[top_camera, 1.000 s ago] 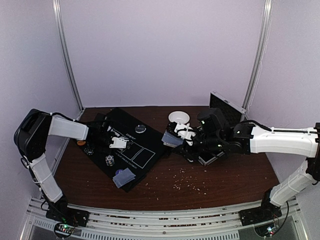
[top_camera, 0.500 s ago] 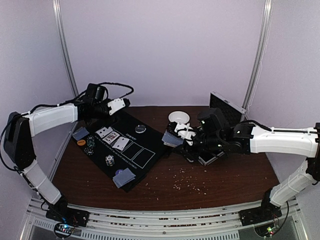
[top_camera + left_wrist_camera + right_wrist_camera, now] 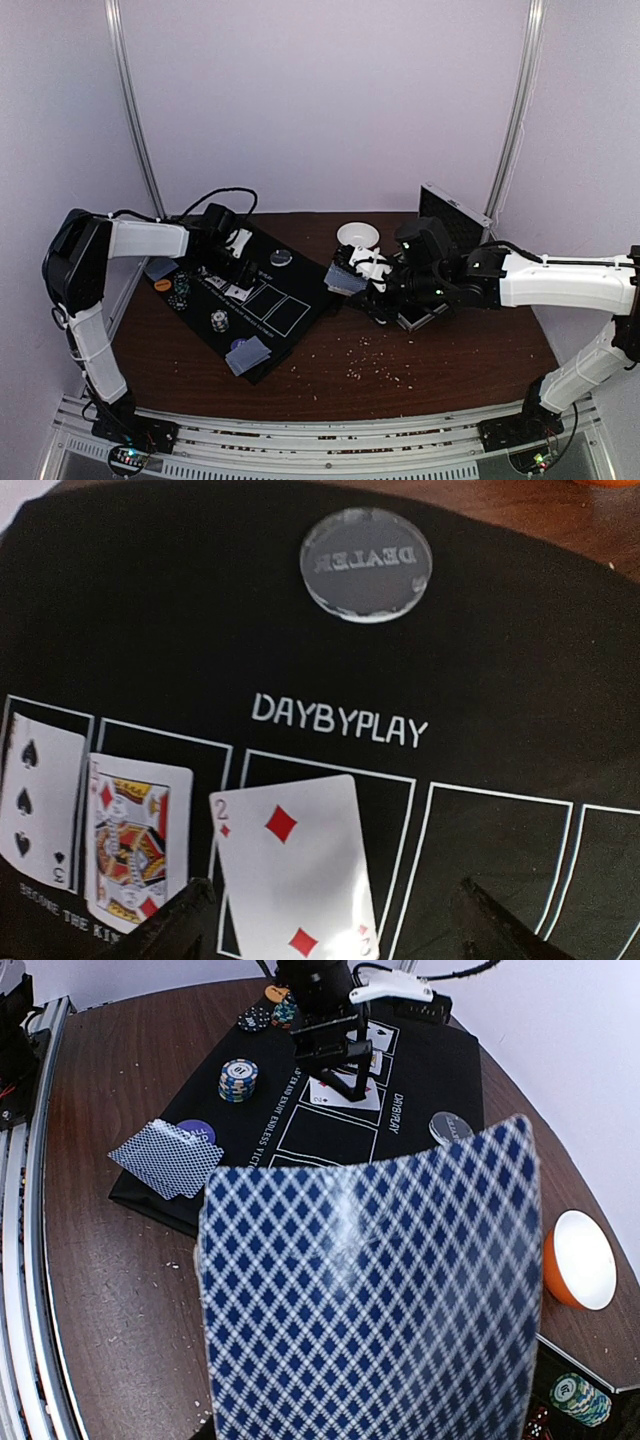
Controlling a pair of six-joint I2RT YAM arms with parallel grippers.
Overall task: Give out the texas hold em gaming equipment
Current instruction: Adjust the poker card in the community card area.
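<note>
The black mat (image 3: 150, 610) is showing "DAYBYPLAY" in white. The clear disc (image 3: 366, 550) beyond the jaws is reading "DEALER", inverted in the wrist view. The left gripper (image 3: 335, 925) is angling down over the mat, its jaws standing wide on either side of the two of diamonds (image 3: 290, 870). The king of diamonds (image 3: 135, 845) and three of spades (image 3: 38, 800) are lying left of them. The outlined boxes right of the jaws are showing bare mat. The right gripper (image 3: 368, 268) is reaching across the desk (image 3: 450, 350), its jaws clamping a blue diamond-backed card (image 3: 370, 1300).

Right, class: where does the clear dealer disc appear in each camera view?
Top external: dealer disc left of centre, near the far edge of the black mat.
Left wrist: top centre, above the face-up cards.
Right wrist: right of centre, just above the held card.
Shared landmark: that black mat.
</note>
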